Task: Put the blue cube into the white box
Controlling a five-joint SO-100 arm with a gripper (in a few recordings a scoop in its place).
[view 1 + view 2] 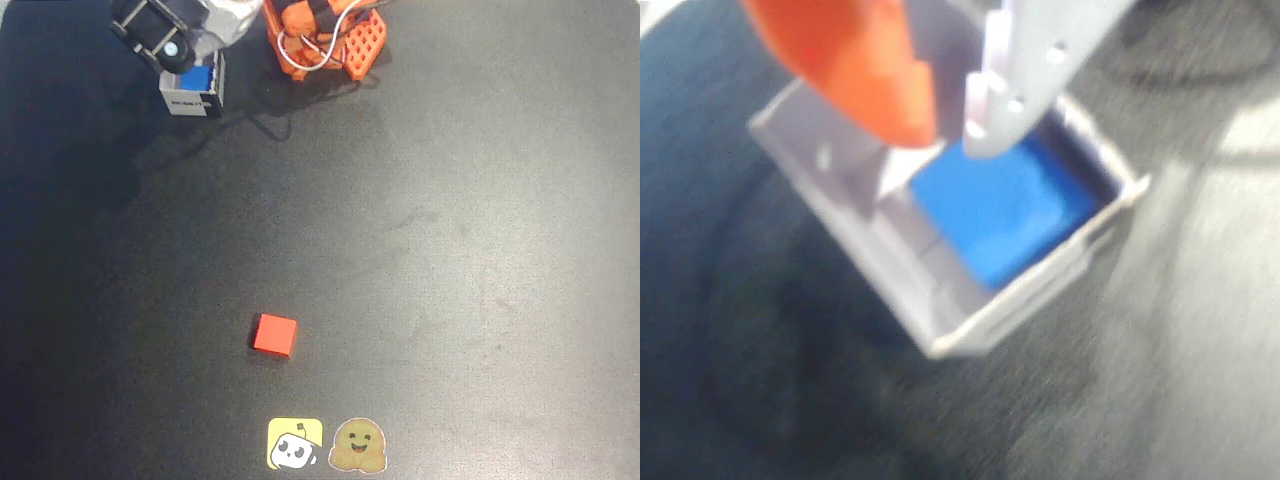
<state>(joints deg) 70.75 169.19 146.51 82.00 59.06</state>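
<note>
Blue cube [1002, 215] inside white box [940, 325], walls close around.

The blue cube [1005, 215] lies flat on the floor of the white box [890, 265], pressed towards one corner; the box, open-topped and square, stands at the mat's top-left in the overhead view [190, 100], dark label facing down-picture.

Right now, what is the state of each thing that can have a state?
blue cube: lying inside the white box, free of the tool.
white box: upright, open on top, holding the cube.
tool: above the box, not gripping anything.
red cube: resting on the table, untouched.
</note>
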